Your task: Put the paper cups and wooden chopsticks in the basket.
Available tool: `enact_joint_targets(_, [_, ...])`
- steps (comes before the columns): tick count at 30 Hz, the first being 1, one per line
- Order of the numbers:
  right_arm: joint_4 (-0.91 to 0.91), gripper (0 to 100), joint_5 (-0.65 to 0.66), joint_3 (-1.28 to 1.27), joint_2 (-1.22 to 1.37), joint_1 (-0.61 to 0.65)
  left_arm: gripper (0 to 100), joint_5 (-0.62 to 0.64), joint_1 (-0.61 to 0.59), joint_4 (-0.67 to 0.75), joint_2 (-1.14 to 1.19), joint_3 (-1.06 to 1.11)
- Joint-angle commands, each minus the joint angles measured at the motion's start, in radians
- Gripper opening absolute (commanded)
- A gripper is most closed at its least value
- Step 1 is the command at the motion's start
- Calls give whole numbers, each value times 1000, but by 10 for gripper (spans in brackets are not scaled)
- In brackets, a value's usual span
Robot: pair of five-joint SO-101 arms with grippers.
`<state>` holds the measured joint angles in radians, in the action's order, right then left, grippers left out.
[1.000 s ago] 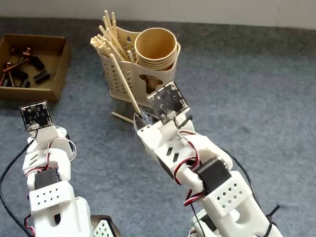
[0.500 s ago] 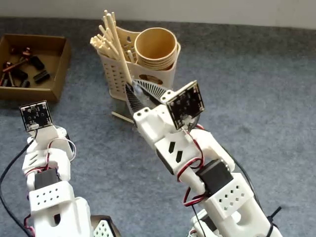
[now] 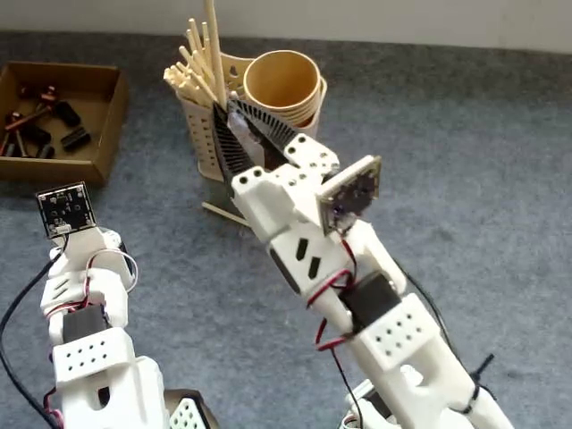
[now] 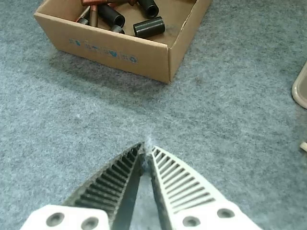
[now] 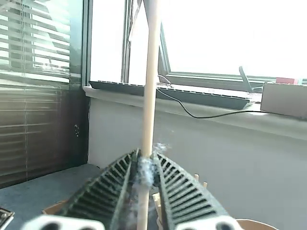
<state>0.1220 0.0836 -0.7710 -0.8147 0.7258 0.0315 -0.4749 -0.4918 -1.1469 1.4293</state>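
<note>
Nearest you on the left, your left gripper (image 4: 145, 149) hangs low over the grey carpet with its claw pressed together on nothing. A little farther out, one loose chopstick (image 3: 222, 213) lies flat on the carpet, just in front of the basket (image 3: 198, 138). Your right gripper (image 3: 231, 118) is up at the basket's near rim, claw pinching a held chopstick (image 3: 214, 45) that stands nearly upright. Inside the basket, a bundle of chopsticks (image 3: 190, 73) fills the left side and the stacked paper cups (image 3: 281, 85) the right. On the far left sits a cardboard box (image 3: 112, 125) of dark parts (image 3: 40, 130).
</note>
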Motion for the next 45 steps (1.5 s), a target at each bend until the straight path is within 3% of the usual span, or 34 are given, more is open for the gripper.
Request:
enact_joint_targets(1, [154,5,-6,18,104,-22,11,3,-4,21,-13,-4])
enact_joint_targets(4, [262,5,-5,64,205,-48,11,3,-4,21,-13,-4])
enact_joint_targets(17, [429,5,0,314,544,-113,11,3,7,21,-13,-4])
enact_joint_targets(23, [455,5,226,415,702,-107,11,3,7,21,-13,-4])
enact_joint_targets(28, [611,5,282,417,773,-84,11,3,7,21,-13,-4])
enact_joint_targets(45, [611,7,281,364,825,-70,11,3,7,21,-13,-4])
